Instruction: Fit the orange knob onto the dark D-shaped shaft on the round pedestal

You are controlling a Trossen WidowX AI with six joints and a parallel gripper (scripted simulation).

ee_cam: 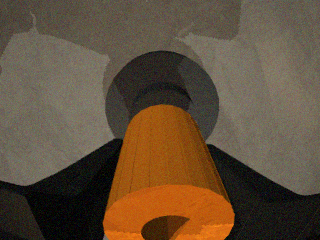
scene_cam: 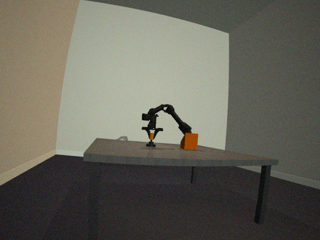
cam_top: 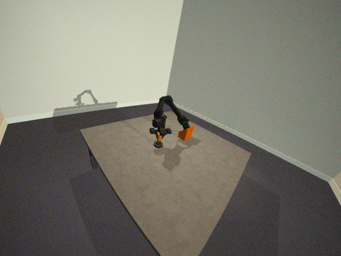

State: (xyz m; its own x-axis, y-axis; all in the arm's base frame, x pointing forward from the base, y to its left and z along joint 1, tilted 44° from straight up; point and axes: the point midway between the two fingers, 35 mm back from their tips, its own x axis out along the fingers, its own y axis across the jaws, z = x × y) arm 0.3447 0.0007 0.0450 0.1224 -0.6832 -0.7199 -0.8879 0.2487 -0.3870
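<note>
Evidently, the job is part done: above the worktop [cam_top: 179, 192] [scene_cam: 180, 161], the black arm [cam_top: 175, 109] [scene_cam: 178, 120] is bent over so that its end effector [cam_top: 159, 136] [scene_cam: 151, 135] [ee_cam: 163, 150] points downward, with the orange knob [cam_top: 159, 137] [scene_cam: 151, 136] [ee_cam: 165, 155] clamped between its fingers. The knob is held upright over the round pedestal [cam_top: 158, 144] [scene_cam: 150, 145] [ee_cam: 202, 102], its lower end near the top of the shaft. Whether the shaft's tip has been entered cannot be told for certain, since that meeting point is poorly shown. The grip has been gained and the knob brought over its place; the lining up of the flats, the full push down and the release are judged to be left. A slow turn under light downward pressure would seem to be called for, as jamming could follow if the flats are crossed.

As for materials, the worktop is given a mottled, brownish-grey surface and a greyer edge. A plain orange block with a sloping side [cam_top: 186, 133] [scene_cam: 191, 141] is seen at the arm's foot. The pedestal is a dark, smooth disc. The knob is formed as a many-faceted cylinder, and in its upper face a dark recess with one straight side is shown.
</note>
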